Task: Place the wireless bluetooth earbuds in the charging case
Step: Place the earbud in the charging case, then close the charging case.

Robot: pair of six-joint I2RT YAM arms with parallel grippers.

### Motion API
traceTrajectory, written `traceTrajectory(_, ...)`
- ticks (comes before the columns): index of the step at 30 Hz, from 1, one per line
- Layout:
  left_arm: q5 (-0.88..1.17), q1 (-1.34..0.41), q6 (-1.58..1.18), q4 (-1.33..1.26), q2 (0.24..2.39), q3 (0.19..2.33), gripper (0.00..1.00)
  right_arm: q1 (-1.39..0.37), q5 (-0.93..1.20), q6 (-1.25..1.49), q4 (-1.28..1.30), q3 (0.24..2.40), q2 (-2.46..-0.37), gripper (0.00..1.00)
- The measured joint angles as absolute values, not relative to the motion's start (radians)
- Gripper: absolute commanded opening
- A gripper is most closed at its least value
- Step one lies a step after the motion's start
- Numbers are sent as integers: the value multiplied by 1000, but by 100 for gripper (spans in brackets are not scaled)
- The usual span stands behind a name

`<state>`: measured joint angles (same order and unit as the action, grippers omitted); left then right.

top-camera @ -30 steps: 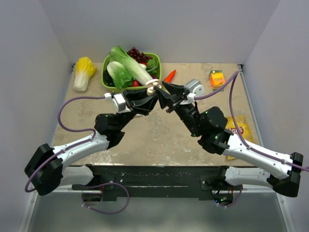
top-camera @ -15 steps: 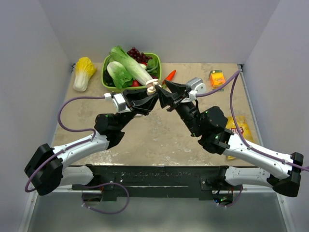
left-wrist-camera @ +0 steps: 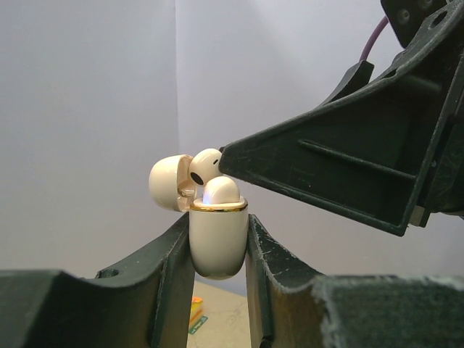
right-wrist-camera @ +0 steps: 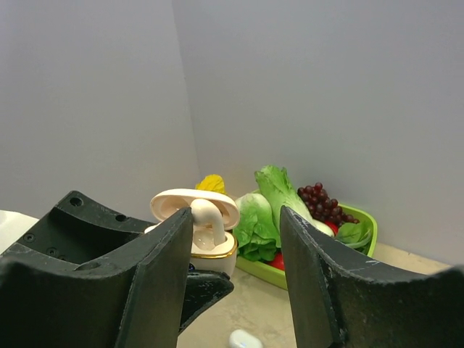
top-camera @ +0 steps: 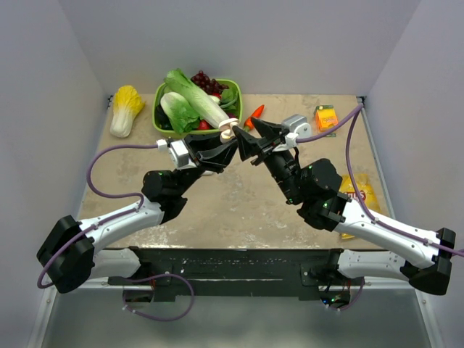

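My left gripper (left-wrist-camera: 217, 226) is shut on the cream charging case (left-wrist-camera: 217, 243), held upright above the table with its lid (left-wrist-camera: 170, 183) flipped open. One white earbud (right-wrist-camera: 206, 217) stands in the case with its stem down in a slot and its head (left-wrist-camera: 206, 165) sticking out on top. My right gripper (right-wrist-camera: 235, 221) is open right beside the case; one fingertip (left-wrist-camera: 239, 156) is at the earbud's head and nothing is between the fingers. A second earbud (right-wrist-camera: 245, 338) is in the case too. From above, the case (top-camera: 228, 130) sits where both grippers meet.
A green basket (top-camera: 235, 90) of lettuce and grapes stands just behind the grippers, with a carrot (top-camera: 254, 114) beside it. A yellow cabbage (top-camera: 125, 109) lies at the far left, an orange carton (top-camera: 326, 117) at the far right, and a yellow bag (top-camera: 360, 197) by the right arm.
The right gripper's fingers have spread apart, letting go of the earbud that now stands in the case, and the gripper has shifted slightly. The left gripper and case have stayed put.
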<state>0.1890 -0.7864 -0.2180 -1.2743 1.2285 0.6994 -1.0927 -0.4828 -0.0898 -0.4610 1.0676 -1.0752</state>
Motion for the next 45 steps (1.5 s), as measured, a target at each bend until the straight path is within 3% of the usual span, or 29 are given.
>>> traceTrajectory(34, 188, -785, -223, -1274, 1215, 684, 0, -1074, -582, 9, -402, 1119, -1032, 62)
traceTrajectory(45, 484, -732, -436, -1278, 1171, 591, 0, -1030, -630, 96, -138, 1153, -1018, 60)
